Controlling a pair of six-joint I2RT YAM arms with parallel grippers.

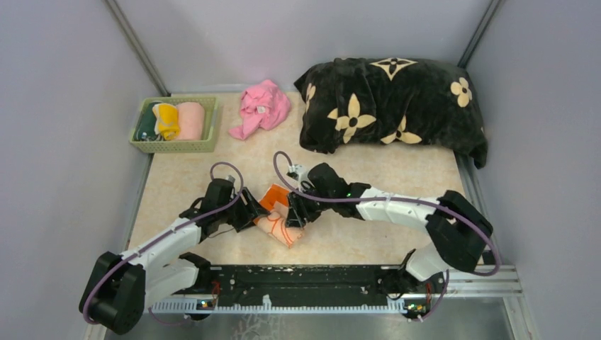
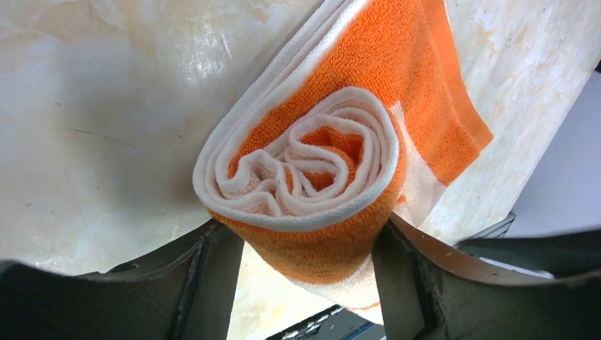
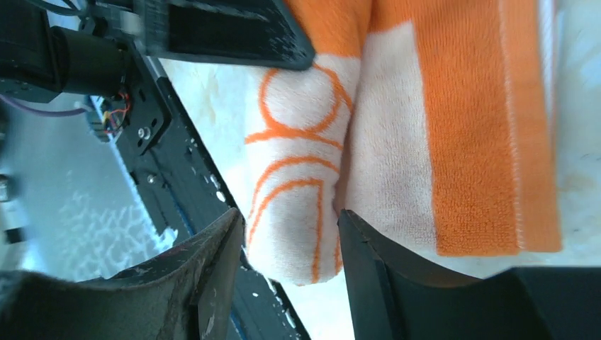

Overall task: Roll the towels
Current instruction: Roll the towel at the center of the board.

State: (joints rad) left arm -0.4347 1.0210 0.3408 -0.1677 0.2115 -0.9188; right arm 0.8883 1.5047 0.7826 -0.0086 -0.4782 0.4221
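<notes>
— While both arms lean in over that peach towel (image 1: 278, 228), what are they actually doing to it?

— Keeping it from springing open, I'd say. It lies mostly rolled on the table (image 1: 397, 185), in front of the black blanket (image 1: 393, 106), on the arms' side of it. The left pincer (image 2: 306, 237) sits astride one end of the roll with both fingers against the cloth, so it holds the coil together. You can see the spiral of layers right there.

— And the other one?

— The right pincer (image 3: 290, 216) straddles the opposite end, jaws half apart, with a sliver of gap on one side. I judge it loose, not pinching.

— Why come at it from both ends?

— Soft terry unwinds if only one end is pinned. An orange-edged flap lies flat, pointing toward the blanket, so I reckon there's a turn left to roll.

— And the room?

— The table top is pale, glossy and marbled. Grey walls (image 1: 64, 142) close in around it. Just left of the blanket there's a crumpled pink cloth (image 1: 261, 108). Further left is a green basket (image 1: 173, 146) with rolled cloths (image 1: 177, 120) in it.
</notes>
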